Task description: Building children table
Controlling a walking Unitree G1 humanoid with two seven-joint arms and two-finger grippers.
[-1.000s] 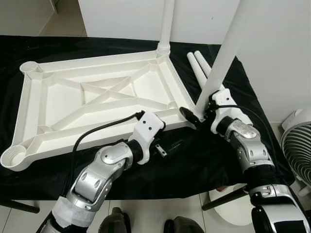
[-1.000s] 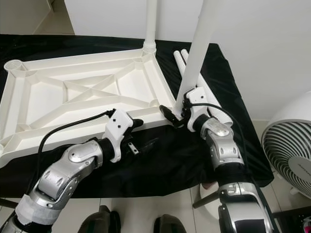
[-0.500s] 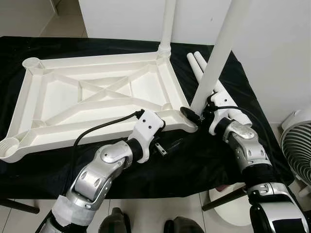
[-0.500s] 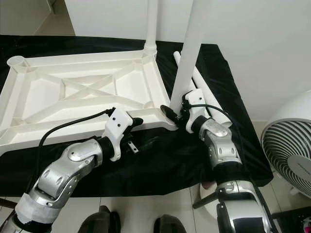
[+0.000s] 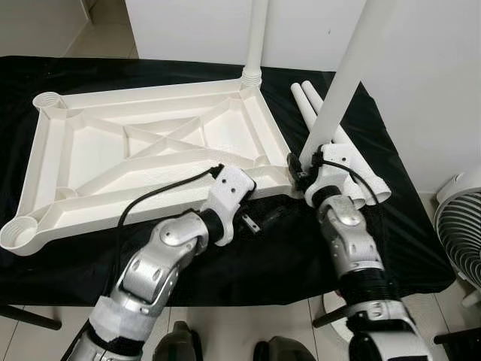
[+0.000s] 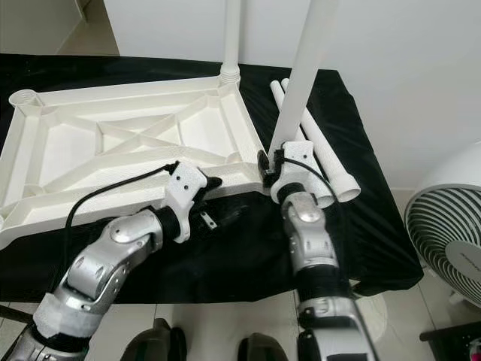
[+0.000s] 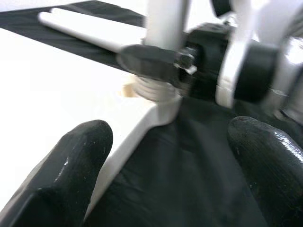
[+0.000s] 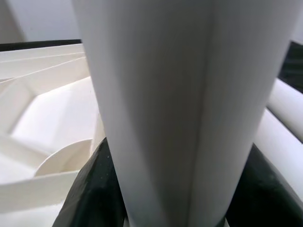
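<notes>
At the left of the left eye view lies the white plastic tabletop (image 5: 150,154), upside down on a black cloth (image 5: 316,248) so its ribbed underside and round corner sockets face up, ready to take legs. Two sockets at the frame's left are empty: one at upper left (image 5: 46,101) and one at lower left (image 5: 19,235). At upper centre, a fitted leg (image 5: 258,37) already stands upright in the far corner.

Below centre, the left gripper (image 5: 252,197) rests at the near edge of the tabletop, close to the near right corner. In the left wrist view its two black fingers (image 7: 71,156) are spread wide with nothing between them but the tabletop's rim and cloth; it seems placed there to steady the tabletop while the leg goes in.

Right of centre, the right gripper (image 5: 304,169) is closed around the base of a second leg (image 5: 342,75), held upright. The right wrist view shows its fingers (image 8: 87,189) hugging the leg on both sides; the leg stands in the near right corner socket (image 8: 61,158). The leg is straight in the socket and being turned in.

Further right, two spare legs (image 5: 312,105) lie side by side on the cloth. A white fan (image 5: 458,233) stands at the frame's right edge.
</notes>
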